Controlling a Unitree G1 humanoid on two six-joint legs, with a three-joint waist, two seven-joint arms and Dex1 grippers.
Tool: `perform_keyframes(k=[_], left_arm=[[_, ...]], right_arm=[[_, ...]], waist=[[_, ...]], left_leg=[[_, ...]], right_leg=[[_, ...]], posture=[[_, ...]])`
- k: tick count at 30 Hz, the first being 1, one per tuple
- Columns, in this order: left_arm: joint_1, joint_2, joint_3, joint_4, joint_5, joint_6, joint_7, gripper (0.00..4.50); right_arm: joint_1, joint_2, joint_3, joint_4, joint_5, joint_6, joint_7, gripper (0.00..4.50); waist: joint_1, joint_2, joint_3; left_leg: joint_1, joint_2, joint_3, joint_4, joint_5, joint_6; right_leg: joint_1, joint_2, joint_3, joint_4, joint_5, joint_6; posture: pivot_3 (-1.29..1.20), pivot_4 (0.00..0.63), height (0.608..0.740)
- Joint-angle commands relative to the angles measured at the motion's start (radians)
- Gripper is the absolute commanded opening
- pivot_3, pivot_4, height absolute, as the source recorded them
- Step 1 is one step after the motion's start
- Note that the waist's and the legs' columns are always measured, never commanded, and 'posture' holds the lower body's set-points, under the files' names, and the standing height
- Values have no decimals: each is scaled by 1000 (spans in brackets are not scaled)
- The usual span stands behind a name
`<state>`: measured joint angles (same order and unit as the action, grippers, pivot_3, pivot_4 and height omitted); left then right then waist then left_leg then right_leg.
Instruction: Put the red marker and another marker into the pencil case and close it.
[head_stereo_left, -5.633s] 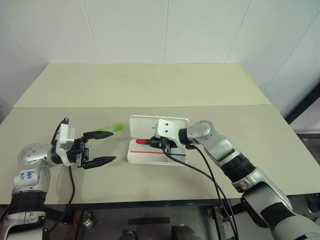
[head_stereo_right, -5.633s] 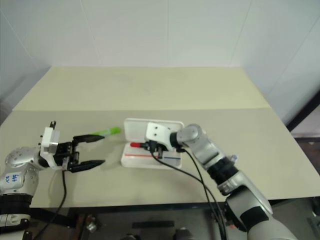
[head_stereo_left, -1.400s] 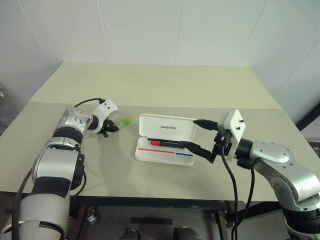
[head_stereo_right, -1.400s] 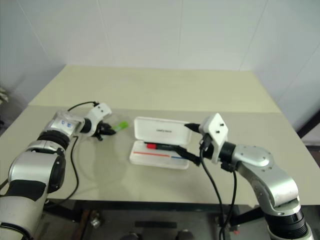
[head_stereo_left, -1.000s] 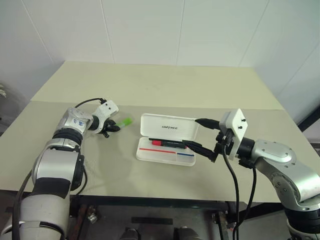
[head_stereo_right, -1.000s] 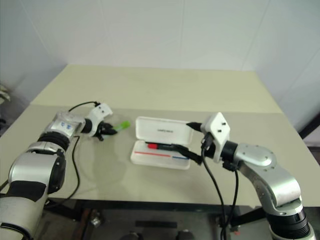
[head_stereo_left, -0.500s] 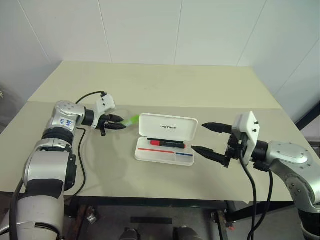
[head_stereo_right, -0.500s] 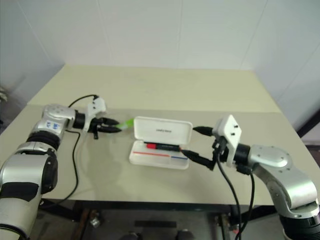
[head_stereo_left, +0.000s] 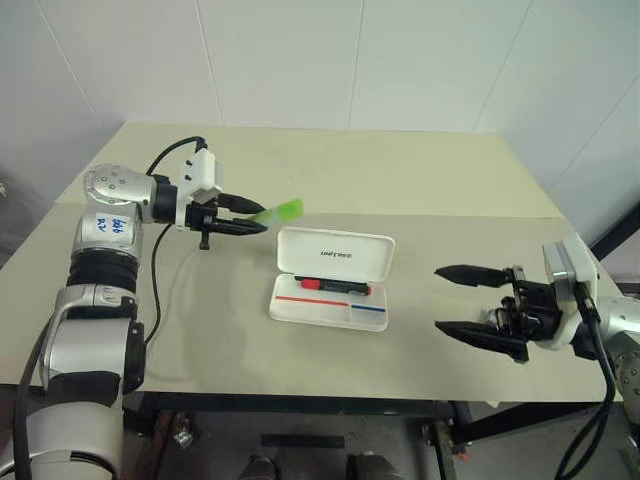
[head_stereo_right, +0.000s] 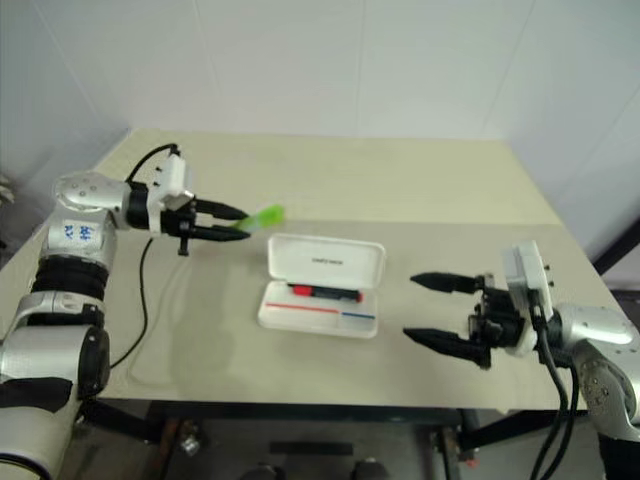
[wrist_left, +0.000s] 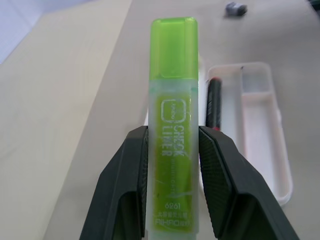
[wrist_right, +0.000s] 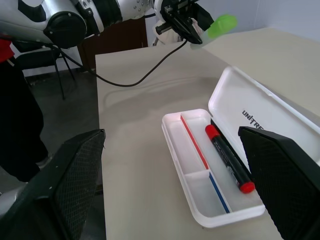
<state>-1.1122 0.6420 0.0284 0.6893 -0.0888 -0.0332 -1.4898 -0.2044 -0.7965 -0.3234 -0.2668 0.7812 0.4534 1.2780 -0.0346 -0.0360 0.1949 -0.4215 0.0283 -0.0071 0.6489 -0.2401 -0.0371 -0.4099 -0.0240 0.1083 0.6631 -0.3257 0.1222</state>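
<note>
The left hand (head_stereo_left: 250, 220) is raised above the matte beige surface (head_stereo_left: 200, 330), its two black fingers (wrist_left: 125, 185) clamped on the sides of the green marker (head_stereo_left: 278, 210). Up close, the marker is a stubby, flat-sided plastic barrel of translucent light green with a brighter, squared-off cap (wrist_left: 173, 47) and pale printed lettering along its body. It juts out past the fingertips, pointing toward the pencil case (head_stereo_left: 333, 290) and hanging in the air just off the case's far left corner.

The pencil case lies open near the middle of the surface. It is smooth white hard plastic with rounded corners, a shallow moulded tray in front and a hinged lid propped up behind, small dark lettering printed on the lid's inner face. A thin stripe, red on one half and blue on the other, runs along the tray (wrist_right: 195, 150). The red marker (head_stereo_left: 333, 287) lies flat in the tray against the hinge side, a slim round barrel with a black section; its finer markings are too small to read.

The right hand (head_stereo_left: 480, 305) hovers well to the right of the case, its textured black fingers spread wide and empty.
</note>
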Motion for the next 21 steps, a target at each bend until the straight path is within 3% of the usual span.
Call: perform_keyframes(k=[1,10,21], left_arm=[[34,5,-7,-188,-66,87,3,1150],[172,-28,-118,-472,-124,370,44,1150],[212,-82,-298,-436,2,373,152,1150]], right_arm=[[-9,5,-7,-12,-14,-46,-13,4500],[19,35,7,-60,-13,-64,-68,4500],[55,47,3,-104,-6,-67,-112,4500]], waist=[[0,0,0],[3,0,0],[6,0,0]], left_leg=[[0,0,0,0,0,0],[1,0,0,1,0,0],[1,0,0,1,0,0]], right_leg=[[0,1,0,0,0,0],[0,2,1,0,0,0],[1,3,2,0,1,0]], posture=[[0,150,740],[0,150,740],[0,150,740]])
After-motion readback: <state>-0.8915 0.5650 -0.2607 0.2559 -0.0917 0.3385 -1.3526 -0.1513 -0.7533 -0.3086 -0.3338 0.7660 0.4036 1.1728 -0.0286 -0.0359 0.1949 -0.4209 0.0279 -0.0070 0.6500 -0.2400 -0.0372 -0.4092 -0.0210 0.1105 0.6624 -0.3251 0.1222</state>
